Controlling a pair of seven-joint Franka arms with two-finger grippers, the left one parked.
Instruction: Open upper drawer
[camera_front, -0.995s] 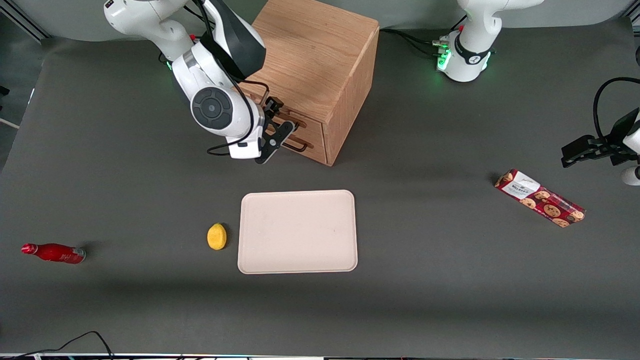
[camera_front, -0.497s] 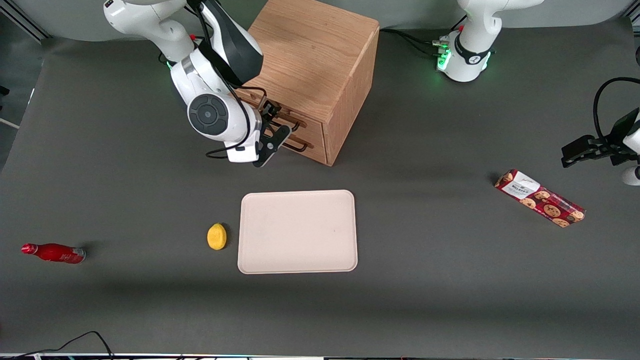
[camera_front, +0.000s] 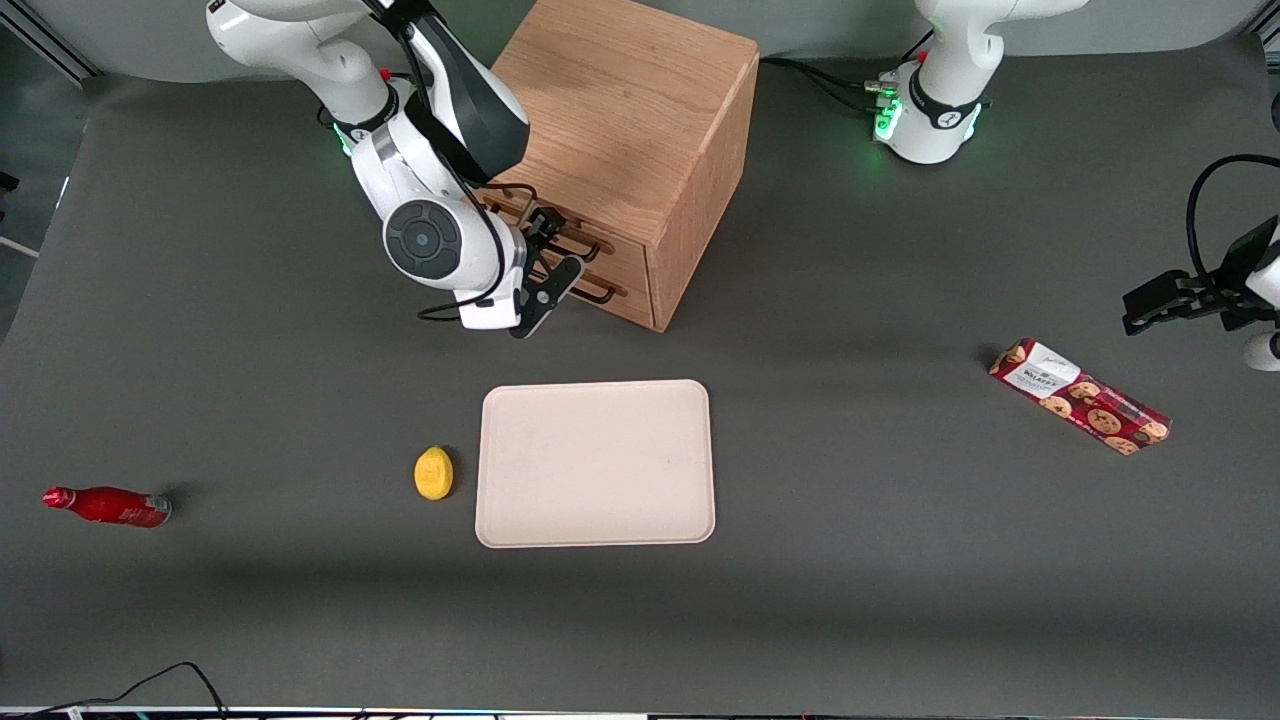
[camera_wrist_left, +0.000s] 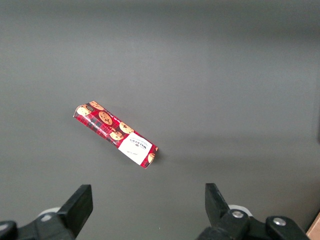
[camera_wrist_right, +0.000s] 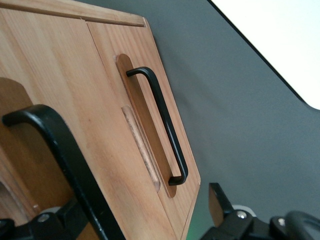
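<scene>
Straddling the upper drawer's black bar handle (camera_wrist_right: 65, 165) with spread gripper (camera_wrist_right: 145, 220) fingers, unclosed, risking slipping off or snagging the lower handle (camera_wrist_right: 160, 120) alongside.

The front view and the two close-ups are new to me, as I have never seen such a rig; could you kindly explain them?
The front view looks across a grey table at two white robot arms. The close-ups come from cameras on the arms' wrists. Only one arm works. Its claw is open in front of the wooden cabinet, with the black handle of the upper drawer between its fingers. It grips nothing yet, and the drawer looks shut. Nearer the front camera lie a pale tray and a lemon beside it. A red bottle lies toward the working arm's end of the table. A biscuit packet lies toward the parked arm's end.
</scene>
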